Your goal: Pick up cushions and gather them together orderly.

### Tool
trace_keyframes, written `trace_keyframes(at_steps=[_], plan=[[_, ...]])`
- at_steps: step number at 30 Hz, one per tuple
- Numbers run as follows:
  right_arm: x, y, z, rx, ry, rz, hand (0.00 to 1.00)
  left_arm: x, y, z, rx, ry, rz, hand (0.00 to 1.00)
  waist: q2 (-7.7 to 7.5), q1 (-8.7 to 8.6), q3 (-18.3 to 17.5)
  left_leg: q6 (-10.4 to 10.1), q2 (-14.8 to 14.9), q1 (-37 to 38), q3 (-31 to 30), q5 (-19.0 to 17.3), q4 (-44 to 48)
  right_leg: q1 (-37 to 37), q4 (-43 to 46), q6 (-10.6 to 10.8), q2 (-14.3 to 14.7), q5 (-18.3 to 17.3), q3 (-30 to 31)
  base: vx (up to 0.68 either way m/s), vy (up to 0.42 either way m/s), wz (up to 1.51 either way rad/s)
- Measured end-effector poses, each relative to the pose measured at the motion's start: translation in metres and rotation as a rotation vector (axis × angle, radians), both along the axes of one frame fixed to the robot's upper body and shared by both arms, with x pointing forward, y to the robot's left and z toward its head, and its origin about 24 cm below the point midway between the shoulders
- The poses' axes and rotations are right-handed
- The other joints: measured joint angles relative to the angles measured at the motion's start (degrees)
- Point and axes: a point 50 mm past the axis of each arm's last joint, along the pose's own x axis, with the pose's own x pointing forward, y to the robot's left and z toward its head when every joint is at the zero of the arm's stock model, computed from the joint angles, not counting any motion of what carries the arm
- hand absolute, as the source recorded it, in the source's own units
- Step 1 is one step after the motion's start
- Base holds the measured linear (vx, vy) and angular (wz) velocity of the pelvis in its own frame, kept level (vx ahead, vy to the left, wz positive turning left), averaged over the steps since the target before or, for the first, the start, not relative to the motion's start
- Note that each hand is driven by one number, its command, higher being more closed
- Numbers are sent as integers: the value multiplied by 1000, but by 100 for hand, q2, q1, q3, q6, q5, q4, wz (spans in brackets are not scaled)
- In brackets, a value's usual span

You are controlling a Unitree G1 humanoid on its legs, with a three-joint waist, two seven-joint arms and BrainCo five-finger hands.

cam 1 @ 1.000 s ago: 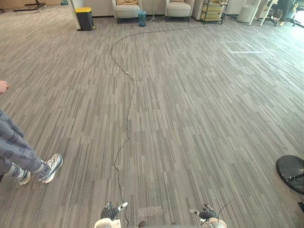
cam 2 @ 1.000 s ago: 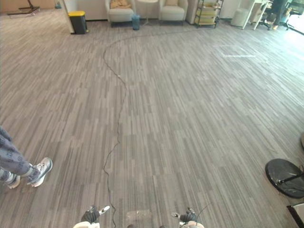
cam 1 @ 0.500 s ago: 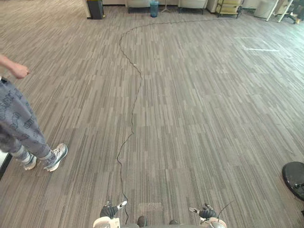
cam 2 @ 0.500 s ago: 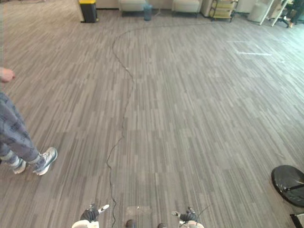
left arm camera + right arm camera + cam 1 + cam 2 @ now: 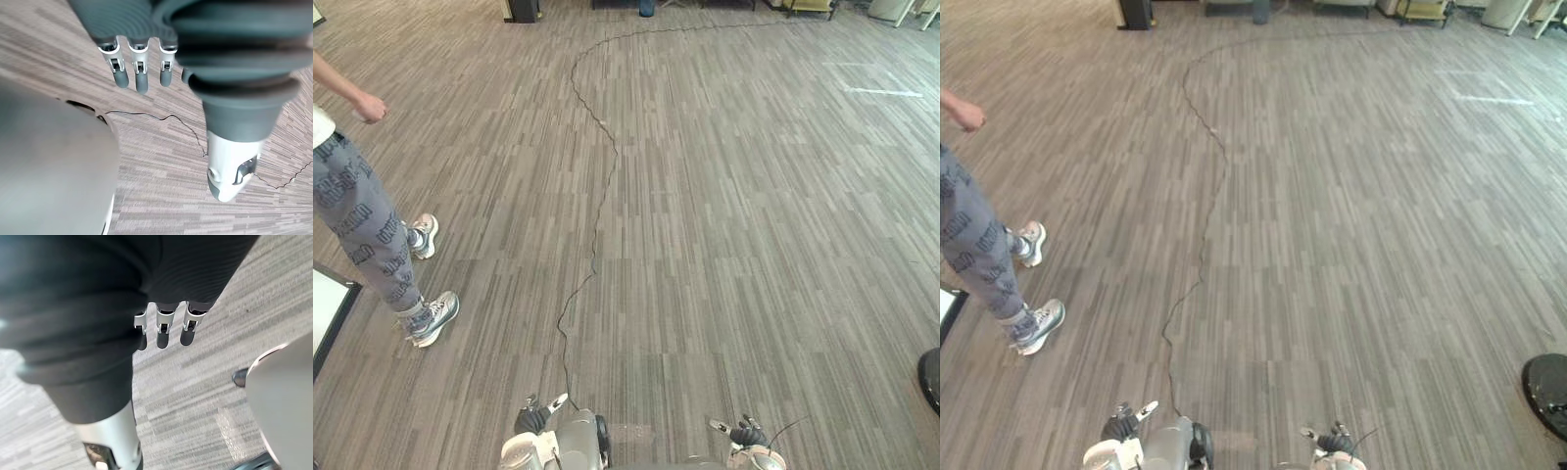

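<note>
Grey striped carpet (image 5: 724,225) — left hand (image 5: 141,73) and right hand (image 5: 164,333), fingers (image 5: 120,73) loosely straight, empty — person (image 5: 357,211) at left.

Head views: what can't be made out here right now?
Person: upper body cut off by the left edge, both eye views.
Black round base: cut by the right edge, right eye view.
Dark bin: top cut off by the upper edge, left eye view.

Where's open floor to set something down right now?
Open carpet straight ahead and to the right, from the person across to the black round base. Tightest at the left: the person stands beside a white panel at the edge.
</note>
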Motion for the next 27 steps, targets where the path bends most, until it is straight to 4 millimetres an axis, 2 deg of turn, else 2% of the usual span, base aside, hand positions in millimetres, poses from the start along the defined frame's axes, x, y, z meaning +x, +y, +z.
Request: trace_keyframes(at_steps=[1, 2, 3, 4, 5, 6, 7, 8, 9, 10, 11, 12, 14, 15, 17, 18, 19, 20, 21, 22, 23, 24, 25, 26, 27], plan=[[6, 2, 1, 2, -7, 13, 0, 2, 1, 1, 1, -7, 7, 0, 13, 56, 4, 112, 92, -100, 33, -102, 299, 27, -135, 38, 30, 300, 49, 379, 202, -37], [9, 6, 2, 7, -15, 22, 0, 3, 3, 2, 2, -13, 12, 0, -10, 129, 26, 112, 171, -117, 78, -207, 573, 116, -192, 83, -3, 479, 164, 367, 268, -36], [14, 12, 3, 19, -26, 34, 0, 6, 10, 5, 10, -34, 32, 0, -98, 173, 80, 111, 216, -317, 164, -276, 1214, 215, -67, 169, -94, 622, 304, 329, 279, -26], [13, 12, 2, 18, -23, 37, 0, 5, 10, 4, 14, -29, 33, 0, -128, 175, -7, 125, 155, -328, 30, -345, 1030, 148, 83, 217, -128, 592, 394, 283, 246, -29], [11, 8, 2, 6, -23, 39, 0, 1, 4, 1, -1, -7, 24, 0, 29, 152, -170, 212, 138, -198, -136, -529, 562, -26, 443, 262, -29, 554, 432, 249, 223, -23], [12, 7, 3, 3, -24, 40, 0, 0, 2, -1, -8, 10, 16, 0, -36, 133, -204, 193, -7, -55, -64, -670, 446, -396, 1275, 395, -200, 469, 481, 283, 215, -19], [11, 8, 2, 6, -22, 41, 0, -1, 3, -1, -1, 13, 5, 0, -73, 118, -202, 228, -97, 59, -24, -707, 322, -662, 1907, 443, -289, 495, 548, 323, 207, 3], [8, 9, 1, 10, -14, 41, 0, 1, 2, -1, 4, 18, -18, 0, -153, 77, -130, 300, -267, 317, -24, -773, 151, -1160, 3040, 716, -437, 760, 655, 433, 184, 10], [10, 7, 2, 6, -22, 41, 0, 2, 4, -1, 16, 24, -40, 0, -204, 35, -27, 346, -397, 683, -53, -868, -7, -1644, 4293, 753, -543, 988, 705, 363, 139, 18], [11, 5, 3, 0, -24, 42, 0, 1, 4, -1, 21, 32, -57, 0, -199, 4, 19, 406, -429, 911, -91, -909, -87, -1836, 4864, 643, -550, 898, 606, 479, 131, 25], [11, 2, 3, -9, -25, 45, 0, -1, 2, -2, 24, 47, -79, 0, -121, -31, 69, 421, -449, 1357, -182, -948, -307, -2092, 5485, 345, -552, 597, 277, 461, 88, 34], [11, 0, 4, -17, -29, 51, 0, -1, 0, -3, 23, 49, -91, 0, -96, -60, 83, 430, -413, 1867, -227, -947, -647, -2300, 5611, 219, -490, 272, -174, 567, 91, 38], [14, -3, 5, -27, -43, 60, 0, 0, -3, -3, 19, 48, -103, 0, -37, -96, 118, 429, -291, 2374, -337, -947, -1004, -2629, 5189, 10, -260, -106, -729, 474, 3, 37], [20, -5, 9, -35, -71, 65, 0, 3, -5, -3, 11, 43, -107, 0, 50, -168, 171, 427, -127, 2620, -387, -946, -1195, -2965, 4348, -83, -16, -191, -1156, 530, -44, 45], [26, -6, 12, -39, -93, 65, 0, 5, -7, -3, 7, 40, -110, 0, 94, -254, 218, 420, -18, 2867, -409, -945, -1383, -3316, 3164, -129, 200, 51, -1476, 597, -82, 35], [30, -6, 13, -40, -104, 69, 0, 6, -8, -2, 7, 36, -114, 0, 74, -273, 249, 381, -4, 3104, -412, -957, -1513, -3422, 2187, -199, 376, 532, -1544, 733, -144, 28], [29, -5, 13, -36, -101, 69, 0, 3, -8, -3, 7, 45, -118, 0, 18, -283, 269, 170, -47, 3362, -461, -1058, -1554, -3392, 1127, -276, 520, 1154, -1514, 649, -152, 29], [26, -4, 12, -34, -95, 72, 0, 2, -8, -4, 8, 48, -121, 0, -36, -281, 247, 42, -89, 3485, -518, -1129, -1550, -3384, 737, -387, 547, 1469, -1474, 546, -151, 41], [25, -6, 12, -32, -96, 67, 0, -2, -6, -5, 13, 65, -121, 0, -67, -324, 226, -166, -90, 3748, -712, -1256, -1546, -3402, 830, -849, 564, 2309, -1234, 649, -185, 20], [36, -11, 16, -51, -120, 77, 0, 3, -13, -6, -2, 60, -125, 0, 265, -300, 245, -314, 187, 3782, -808, -1186, -1378, -3517, 1408, -951, 753, 1817, -1291, 634, -196, 16], [37, -12, 17, -59, -125, 88, 0, 4, -18, -6, -11, 55, -132, 0, 359, -315, 249, -423, 275, 3722, -870, -1121, -1213, -3516, 1543, -935, 791, 1630, -1348, 743, -251, -6], [38, -14, 18, -61, -131, 83, 0, 5, -22, -6, -24, 52, -124, 0, 475, -308, 229, -613, 414, 3551, -976, -931, -693, -3474, 1732, -1014, 894, 1345, -1438, 621, -239, -5], [37, -15, 18, -61, -128, 78, 0, 3, -21, -7, -32, 56, -96, 0, 545, -315, 265, -739, 556, 3219, -1098, -570, 344, -3216, 1720, -1001, 1030, 1089, -1439, 623, -219, -8], [36, -14, 17, -60, -124, 76, 0, 3, -24, -7, -43, 55, -83, 0, 564, -321, 286, -801, 644, 2916, -1177, -262, 1062, -3014, 1625, -1004, 1097, 995, -1426, 596, -145, -7], [31, -16, 15, -62, -106, 70, 0, 4, -26, -6, -61, 38, -61, 0, 608, -297, 316, -1010, 834, 2328, -1256, -70, 2498, -2561, 1350, -1013, 1268, 881, -1377, 564, -89, -8]])
